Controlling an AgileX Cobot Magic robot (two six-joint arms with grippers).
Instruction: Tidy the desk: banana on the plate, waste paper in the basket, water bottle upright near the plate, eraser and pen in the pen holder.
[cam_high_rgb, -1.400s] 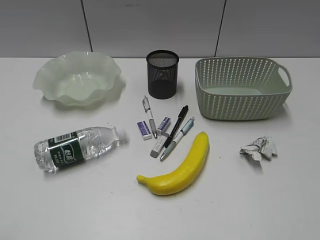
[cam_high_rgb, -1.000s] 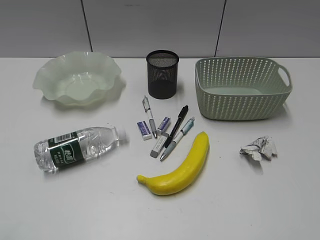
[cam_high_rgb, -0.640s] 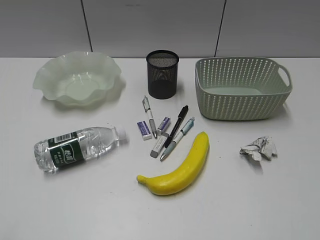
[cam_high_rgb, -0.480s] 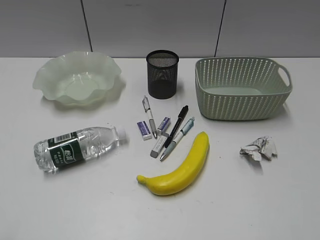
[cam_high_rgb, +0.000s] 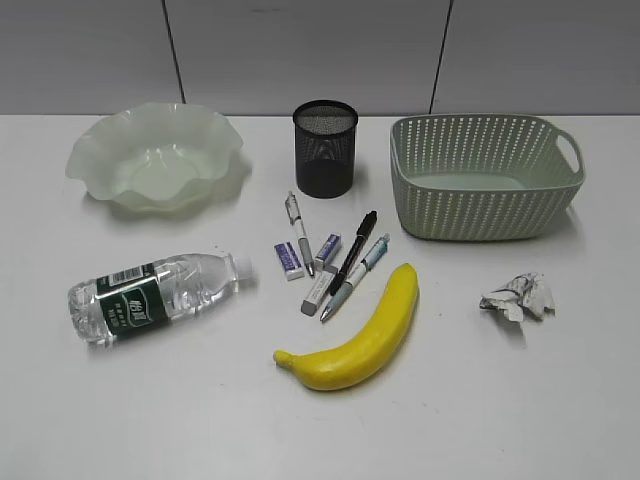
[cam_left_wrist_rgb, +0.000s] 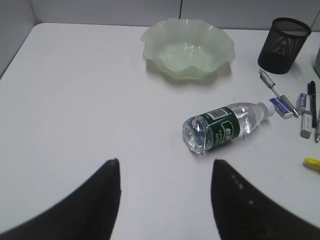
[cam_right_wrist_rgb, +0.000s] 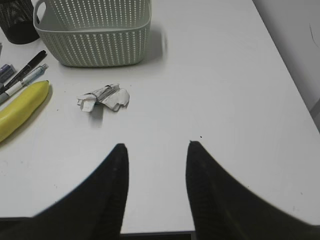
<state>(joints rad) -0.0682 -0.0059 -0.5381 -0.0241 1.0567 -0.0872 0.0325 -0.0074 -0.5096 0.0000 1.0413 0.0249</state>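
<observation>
On the white desk (cam_high_rgb: 500, 400) a yellow banana (cam_high_rgb: 360, 340) lies front centre. The pale green ruffled plate (cam_high_rgb: 155, 155) sits back left, the black mesh pen holder (cam_high_rgb: 325, 148) back centre, the sage green basket (cam_high_rgb: 485, 175) back right. The water bottle (cam_high_rgb: 155, 295) lies on its side at left, cap to the right. Pens (cam_high_rgb: 350, 262) and small erasers (cam_high_rgb: 288, 259) are scattered below the holder. The waste paper (cam_high_rgb: 517, 296) rests at right. My left gripper (cam_left_wrist_rgb: 165, 162) hangs open, short of the bottle (cam_left_wrist_rgb: 222, 127). My right gripper (cam_right_wrist_rgb: 156, 146) is open, short of the paper (cam_right_wrist_rgb: 103, 97). Neither shows in the exterior view.
The desk's right edge (cam_right_wrist_rgb: 287, 75) runs close beside the right gripper's side, and its near edge (cam_right_wrist_rgb: 160, 233) lies just under that gripper. A grey panelled wall (cam_high_rgb: 300, 50) stands behind the desk.
</observation>
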